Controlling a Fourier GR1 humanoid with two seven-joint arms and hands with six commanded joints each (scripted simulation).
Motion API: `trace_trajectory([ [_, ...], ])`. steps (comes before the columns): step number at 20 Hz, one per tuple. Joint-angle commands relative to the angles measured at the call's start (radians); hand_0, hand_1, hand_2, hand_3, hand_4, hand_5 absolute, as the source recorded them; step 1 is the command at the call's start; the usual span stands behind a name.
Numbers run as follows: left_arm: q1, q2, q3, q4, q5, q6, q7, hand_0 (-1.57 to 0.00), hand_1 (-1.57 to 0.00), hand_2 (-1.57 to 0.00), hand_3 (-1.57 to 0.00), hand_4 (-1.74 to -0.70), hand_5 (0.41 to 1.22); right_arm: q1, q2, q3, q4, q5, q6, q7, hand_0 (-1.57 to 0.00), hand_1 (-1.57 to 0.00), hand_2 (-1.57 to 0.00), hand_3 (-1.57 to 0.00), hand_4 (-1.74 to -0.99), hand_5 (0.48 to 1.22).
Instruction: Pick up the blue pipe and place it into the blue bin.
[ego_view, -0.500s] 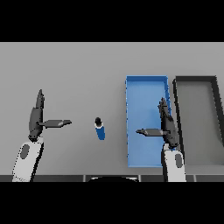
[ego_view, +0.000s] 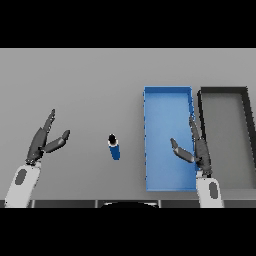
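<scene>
Nearest to us, the right hand (ego_view: 199, 150) is over the near right part of the blue bin (ego_view: 167, 90), fingers straight and pointing away, thumb spread out to the left over the bin floor, holding nothing. Across on the other side, well to the left of the bin, the left hand (ego_view: 42, 141) is over the bare grey table (ego_view: 75, 85), released too, fingers extended up and away and thumb angled off to the right, nothing in its grasp.

Between the two hands, just left of the bin's long left wall, is the blue pipe (ego_view: 114, 147). It sits on the table, a short blue cylinder with a dark end toward the far side, apart from the bin and apart from both hands.

The blue bin runs lengthwise away from us. Just beside its right wall is a dark bin (ego_view: 222, 90) with a grey floor, set parallel to it and level with it.
</scene>
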Motion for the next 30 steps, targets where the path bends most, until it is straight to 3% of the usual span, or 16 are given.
trace_trajectory([
  [1,0.009,0.013,0.001,-0.003,0.005,-0.021,-0.022,0.00,0.00,0.00,0.00,-0.96,0.592,-0.001,-0.007,0.001,-0.002,0.006,0.000,0.012,0.00,0.00,0.00,0.00,-1.193,0.622],
  [6,0.021,0.044,-0.032,-0.035,0.021,-0.116,-0.060,0.00,0.00,0.00,0.00,-0.98,0.584,0.014,-0.004,0.022,-0.014,0.030,0.000,0.028,0.00,0.00,0.00,0.00,-1.192,0.621],
  [10,0.058,0.091,-0.091,-0.123,0.027,-0.208,-0.031,0.00,0.00,0.00,0.00,-1.05,0.535,0.000,-0.016,0.017,-0.015,0.022,0.010,0.035,0.00,0.00,0.00,0.00,-1.176,0.615],
  [13,0.060,0.060,-0.167,-0.156,0.007,-0.247,0.031,0.00,0.00,0.00,0.00,-1.11,0.497,-0.002,-0.024,0.013,-0.008,0.028,0.008,0.036,0.00,0.00,0.00,0.00,-1.164,0.617],
  [18,0.041,-0.023,-0.268,-0.170,-0.077,-0.232,0.087,0.00,0.00,0.00,0.00,-1.14,0.450,0.009,-0.007,0.019,-0.026,0.022,0.007,0.047,0.00,0.00,0.00,0.00,-1.197,0.615],
  [26,-0.056,-0.197,-0.313,-0.023,-0.133,-0.197,0.045,0.00,0.00,0.00,0.00,-1.15,0.460,0.025,-0.009,0.012,-0.039,0.009,0.013,0.048,0.00,0.00,0.00,0.00,-1.202,0.621],
  [30,-0.108,-0.255,-0.333,0.057,-0.172,-0.185,0.043,0.00,0.00,0.00,0.00,-1.10,0.448,0.019,-0.010,0.010,-0.029,0.007,0.015,0.047,0.00,0.00,0.00,0.00,-1.215,0.637],
])
